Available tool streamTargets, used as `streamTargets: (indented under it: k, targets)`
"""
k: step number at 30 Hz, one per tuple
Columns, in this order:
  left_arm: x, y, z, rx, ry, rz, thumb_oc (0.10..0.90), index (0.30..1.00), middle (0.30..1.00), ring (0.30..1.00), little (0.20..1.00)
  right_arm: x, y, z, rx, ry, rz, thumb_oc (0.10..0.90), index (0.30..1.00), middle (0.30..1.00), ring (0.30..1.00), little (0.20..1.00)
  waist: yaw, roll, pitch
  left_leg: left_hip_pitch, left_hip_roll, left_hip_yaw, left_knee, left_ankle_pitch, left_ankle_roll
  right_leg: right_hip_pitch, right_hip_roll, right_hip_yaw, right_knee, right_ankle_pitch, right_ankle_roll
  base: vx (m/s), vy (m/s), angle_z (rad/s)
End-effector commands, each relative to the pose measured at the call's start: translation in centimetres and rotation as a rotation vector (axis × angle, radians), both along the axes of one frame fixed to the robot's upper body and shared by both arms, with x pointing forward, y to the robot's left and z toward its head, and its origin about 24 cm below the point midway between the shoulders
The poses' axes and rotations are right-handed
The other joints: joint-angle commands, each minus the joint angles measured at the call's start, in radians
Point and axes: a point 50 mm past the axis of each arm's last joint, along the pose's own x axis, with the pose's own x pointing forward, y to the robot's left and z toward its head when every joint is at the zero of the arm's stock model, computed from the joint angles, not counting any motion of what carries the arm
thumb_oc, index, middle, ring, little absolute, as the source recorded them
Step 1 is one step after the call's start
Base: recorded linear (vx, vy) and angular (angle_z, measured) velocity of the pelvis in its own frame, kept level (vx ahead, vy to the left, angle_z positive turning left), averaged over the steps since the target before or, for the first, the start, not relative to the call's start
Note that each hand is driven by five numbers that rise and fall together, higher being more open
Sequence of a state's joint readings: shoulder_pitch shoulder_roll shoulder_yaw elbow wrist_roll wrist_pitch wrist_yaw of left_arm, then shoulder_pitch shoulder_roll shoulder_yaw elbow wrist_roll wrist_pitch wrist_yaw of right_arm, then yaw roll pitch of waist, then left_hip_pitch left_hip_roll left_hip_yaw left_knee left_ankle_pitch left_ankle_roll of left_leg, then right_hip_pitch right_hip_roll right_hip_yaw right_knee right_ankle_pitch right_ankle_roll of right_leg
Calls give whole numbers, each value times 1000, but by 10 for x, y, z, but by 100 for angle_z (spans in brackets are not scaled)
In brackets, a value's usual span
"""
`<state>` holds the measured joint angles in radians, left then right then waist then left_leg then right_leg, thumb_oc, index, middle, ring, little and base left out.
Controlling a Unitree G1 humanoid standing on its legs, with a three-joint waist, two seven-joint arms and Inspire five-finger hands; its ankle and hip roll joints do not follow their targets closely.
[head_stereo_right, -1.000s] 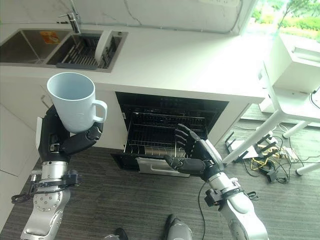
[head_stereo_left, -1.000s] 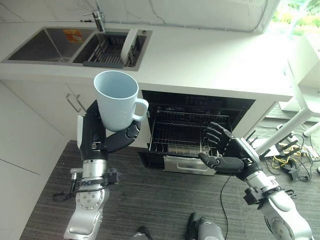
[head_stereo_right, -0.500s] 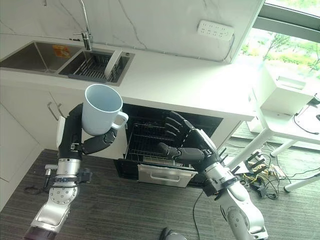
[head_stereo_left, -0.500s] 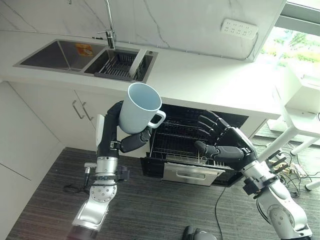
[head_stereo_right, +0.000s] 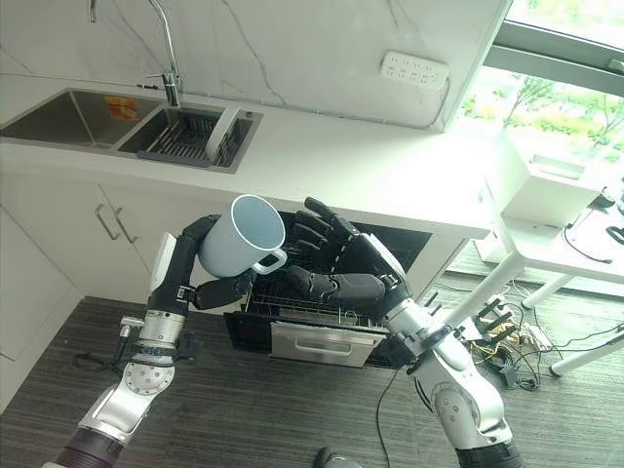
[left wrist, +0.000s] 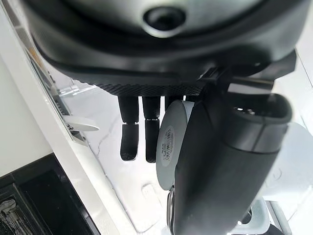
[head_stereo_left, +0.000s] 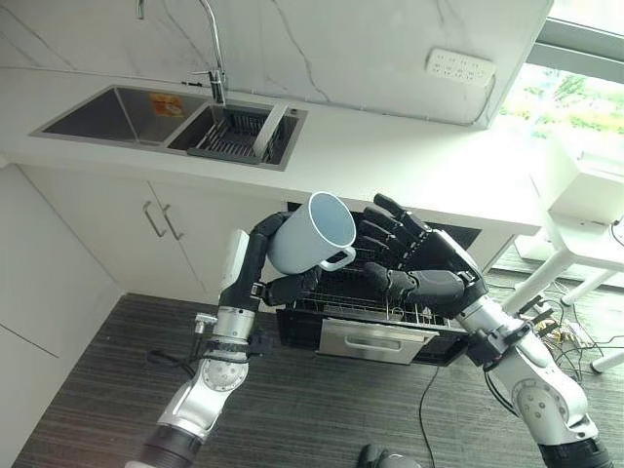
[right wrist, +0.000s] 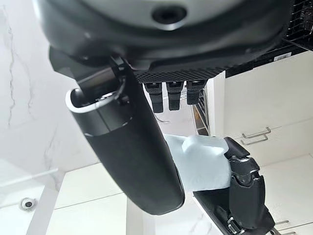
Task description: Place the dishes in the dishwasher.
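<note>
**Pale blue mug held tilted in front of the open dishwasher**

Pale blue, glossy ceramic mug sits in the left hand, fingers and thumb curled round its body, mouth tipped up toward the right hand, loop handle pointing down and to the right. We see it raised in front of the open dishwasher, above the pulled-out wire rack.

Right hand is spread wide, fingers straight and fanned, just beside the mug; we cannot tell if it touches the mug.

Head views give us the whole layout: white stone countertop, double stainless sink with a dark drainer basket, chrome tap, marbled white wall, white socket strip, white cabinet doors with bar handles, dark wood-grain floor.

Left wrist view adds the mug's round flat base with a small label, pressed between thumb and fingers.

Right wrist view shows the mug's smooth side from the other flank, the left hand's dark fingers wrapped over it, and the right fingers straight.
</note>
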<state>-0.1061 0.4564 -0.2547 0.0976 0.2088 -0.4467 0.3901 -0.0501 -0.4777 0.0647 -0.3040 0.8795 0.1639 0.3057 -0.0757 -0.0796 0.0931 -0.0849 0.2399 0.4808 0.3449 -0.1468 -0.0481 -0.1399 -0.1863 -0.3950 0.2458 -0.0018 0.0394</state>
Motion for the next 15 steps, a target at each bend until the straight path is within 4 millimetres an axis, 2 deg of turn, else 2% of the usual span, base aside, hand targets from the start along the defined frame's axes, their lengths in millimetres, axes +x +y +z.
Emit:
streamTargets:
  k: [1,15]
  targets:
    - [2,-24,53,-43,-299,-157,400,300,300,300,300,3,4,56,72,-288,-9,800,900,900,900,900,8,6,-50,87,-20,-100,-45,-116,-11,43,-14,89,54,-120,106,47,39,-9]
    - [-2,-37,54,-49,-304,-219,400,300,300,300,300,7,12,50,45,-230,12,800,900,900,900,900,9,6,-54,86,-25,-103,-45,-117,-9,44,-17,98,54,-123,107,4,4,-1]
